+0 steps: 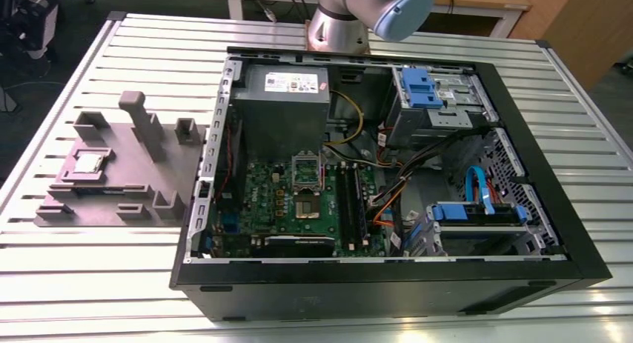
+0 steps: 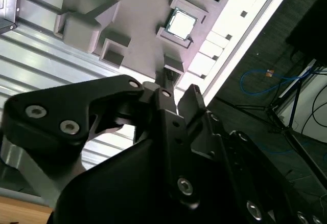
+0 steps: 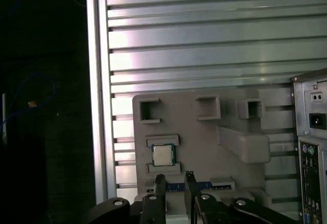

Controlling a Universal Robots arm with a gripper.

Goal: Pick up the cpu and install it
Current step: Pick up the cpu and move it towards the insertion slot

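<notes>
1. Slatted metal table (image 1: 89,284) carries everything.
2. Open PC case (image 1: 396,287) lies on its side mid-table, w/ the motherboard (image 1: 287,187) facing up inside.
3. Robot arm (image 1: 361,13) is at the table's far edge, behind the case.
4. Grey holder block (image 1: 124,191) sits just beside the case, on the exterior view's left.
5. Gripper (image 3: 174,180) points at the holder, apart from the cpu. Fingers are parted w/ a gap, grasping nothing.
6. Cpu (image 1: 89,163) lies flat in a square recess of the holder, silver top up, as seen in both wrist views (image 2: 182,24) (image 3: 163,155).
</notes>
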